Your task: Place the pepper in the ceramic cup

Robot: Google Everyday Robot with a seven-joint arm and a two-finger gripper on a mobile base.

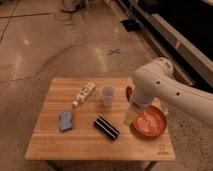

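End effector (pixel 130 117) beside round orange-red dish (pixel 153 126) — tapered cup (pixel 106 95) nearby

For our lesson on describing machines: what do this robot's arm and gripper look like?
The arm is smooth white, made of thick rounded segments with a few small dark dots on its shell; no cables show. The gripper at its lower end looks pale beige, over the table between the ceramic cup and the orange-red dish.
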